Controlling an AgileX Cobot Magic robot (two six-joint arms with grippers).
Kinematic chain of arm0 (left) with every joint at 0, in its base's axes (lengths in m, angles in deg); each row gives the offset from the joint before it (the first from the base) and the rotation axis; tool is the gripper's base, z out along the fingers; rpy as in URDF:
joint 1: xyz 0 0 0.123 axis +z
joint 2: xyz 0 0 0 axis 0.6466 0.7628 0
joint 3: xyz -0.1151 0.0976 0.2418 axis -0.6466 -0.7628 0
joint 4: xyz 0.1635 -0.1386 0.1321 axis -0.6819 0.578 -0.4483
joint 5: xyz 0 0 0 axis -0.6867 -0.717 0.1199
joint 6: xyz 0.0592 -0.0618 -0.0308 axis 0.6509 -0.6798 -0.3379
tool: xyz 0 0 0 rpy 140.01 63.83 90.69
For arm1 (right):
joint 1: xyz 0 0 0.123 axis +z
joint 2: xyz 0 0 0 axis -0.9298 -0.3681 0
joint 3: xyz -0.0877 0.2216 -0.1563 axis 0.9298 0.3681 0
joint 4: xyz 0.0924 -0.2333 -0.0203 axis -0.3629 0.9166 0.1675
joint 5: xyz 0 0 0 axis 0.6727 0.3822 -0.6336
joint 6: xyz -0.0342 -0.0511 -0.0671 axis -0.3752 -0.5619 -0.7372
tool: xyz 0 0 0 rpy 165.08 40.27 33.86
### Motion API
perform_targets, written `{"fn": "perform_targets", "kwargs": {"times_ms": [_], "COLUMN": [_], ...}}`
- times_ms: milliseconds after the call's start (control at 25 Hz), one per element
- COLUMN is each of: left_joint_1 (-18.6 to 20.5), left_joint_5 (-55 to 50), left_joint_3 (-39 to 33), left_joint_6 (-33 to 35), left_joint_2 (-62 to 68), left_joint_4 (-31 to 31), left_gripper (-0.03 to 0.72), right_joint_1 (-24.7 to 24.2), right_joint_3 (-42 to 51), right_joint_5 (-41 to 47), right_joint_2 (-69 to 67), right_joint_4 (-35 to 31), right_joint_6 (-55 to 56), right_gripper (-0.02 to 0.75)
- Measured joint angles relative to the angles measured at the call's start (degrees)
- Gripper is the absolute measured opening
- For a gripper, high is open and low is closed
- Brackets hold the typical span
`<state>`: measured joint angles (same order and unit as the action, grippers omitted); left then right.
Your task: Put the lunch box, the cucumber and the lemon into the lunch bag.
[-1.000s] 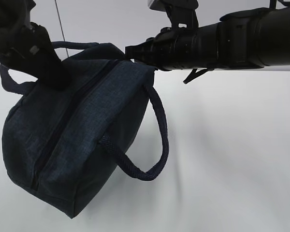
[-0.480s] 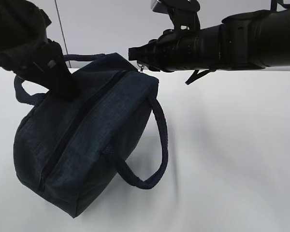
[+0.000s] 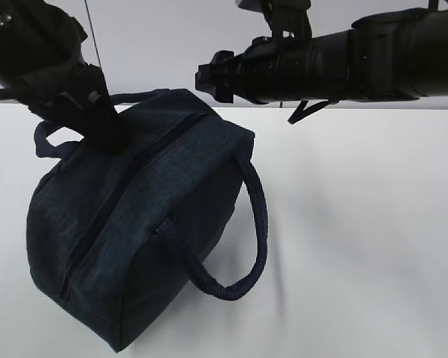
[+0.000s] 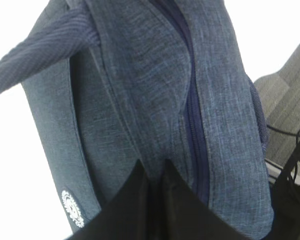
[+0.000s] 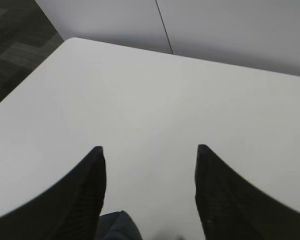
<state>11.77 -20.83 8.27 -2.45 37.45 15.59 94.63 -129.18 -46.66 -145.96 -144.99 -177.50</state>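
The lunch bag (image 3: 134, 224) stands tilted on the white tabletop (image 3: 358, 224), and its zipper (image 4: 192, 125) is closed along the whole length that the views show. The left claw (image 4: 152, 172) is pressed together on the fabric of the top panel, just beside the zipper line, so the bag hangs partly from this claw. One loop handle (image 3: 246, 224) falls loose on the side away from the left claw; the other handle (image 3: 52, 138) sits behind it.

The right claw (image 5: 147, 155) is above the far end of the bag, and the jaws stand well apart with nothing between them. Only a small corner of the bag is visible below this claw.

The lunch box, the cucumber and the lemon are in no view, so one cannot tell if they are inside. Judging from the closed zipper, the packing seems to be done or nearly done, and perhaps only putting down the bag is left.
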Motion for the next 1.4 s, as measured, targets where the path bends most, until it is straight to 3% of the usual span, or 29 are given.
{"fn": "perform_targets", "kwargs": {"times_ms": [360, 880, 1400], "left_joint_1": [0.0, 0.0, 0.0], "left_joint_5": [6.13, 20.92, 30.87], "left_joint_3": [0.0, -0.03, -0.03], "left_joint_6": [-3.51, -6.59, -9.14], "left_joint_2": [1.63, 8.87, 13.32], "left_joint_4": [2.03, 13.01, 21.4], "left_gripper": [-0.006, -0.006, -0.006], "right_joint_1": [0.0, -0.08, -0.08], "right_joint_3": [0.0, 9.57, 13.0], "right_joint_5": [-3.85, -12.14, -13.48], "right_joint_2": [12.73, 28.74, 33.34], "right_joint_4": [0.1, 0.1, -0.21], "right_joint_6": [0.0, -1.45, -2.55], "right_gripper": [0.435, 0.435, 0.435]}}
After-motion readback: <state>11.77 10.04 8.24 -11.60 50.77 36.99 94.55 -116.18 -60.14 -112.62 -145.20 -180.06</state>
